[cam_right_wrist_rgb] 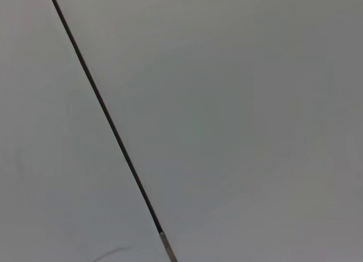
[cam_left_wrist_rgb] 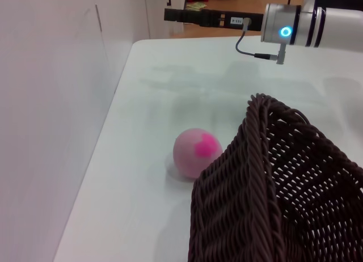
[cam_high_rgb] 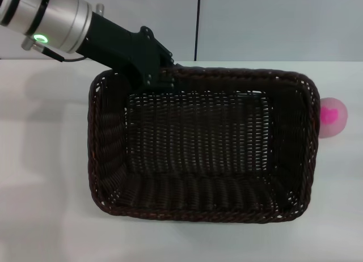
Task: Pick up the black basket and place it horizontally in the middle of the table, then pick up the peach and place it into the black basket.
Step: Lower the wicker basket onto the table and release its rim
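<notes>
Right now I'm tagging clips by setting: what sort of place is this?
Probably an indoor lab or test room: a plain white table against bare pale wall panels, holding only a black basket and a peach, with the left tool at the basket's rim.

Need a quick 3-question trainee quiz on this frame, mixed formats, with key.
1. True or false: the peach lies inside the black basket.
2. Multiple choice: the left gripper is at which part of the basket? A) far rim near the left corner B) near rim C) right wall
3. Fill in: the basket sits on the white ____.

Key: 1 false, the peach rests on the table just outside the basket's right end. 2 A. 3 table.
</notes>
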Controlling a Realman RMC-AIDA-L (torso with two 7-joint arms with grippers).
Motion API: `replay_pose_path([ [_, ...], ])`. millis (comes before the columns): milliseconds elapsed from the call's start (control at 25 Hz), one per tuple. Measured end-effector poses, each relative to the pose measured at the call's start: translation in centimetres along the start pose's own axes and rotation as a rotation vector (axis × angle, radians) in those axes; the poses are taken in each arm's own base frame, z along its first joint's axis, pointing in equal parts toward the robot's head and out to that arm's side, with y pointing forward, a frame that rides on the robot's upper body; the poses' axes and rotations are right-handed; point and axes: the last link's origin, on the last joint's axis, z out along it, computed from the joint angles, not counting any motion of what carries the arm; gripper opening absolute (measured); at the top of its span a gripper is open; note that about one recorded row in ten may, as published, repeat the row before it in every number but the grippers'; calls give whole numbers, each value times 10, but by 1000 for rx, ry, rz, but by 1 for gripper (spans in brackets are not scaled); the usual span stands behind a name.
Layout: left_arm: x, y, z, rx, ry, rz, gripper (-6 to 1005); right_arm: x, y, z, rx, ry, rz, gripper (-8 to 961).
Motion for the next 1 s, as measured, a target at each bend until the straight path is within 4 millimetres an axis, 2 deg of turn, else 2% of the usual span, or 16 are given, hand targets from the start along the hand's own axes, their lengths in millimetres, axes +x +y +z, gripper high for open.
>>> replay_pose_path([
  [1000, -7, -7, 18, 54, -47, -6, 188, 5, -1, -5, 9, 15, 15, 536],
])
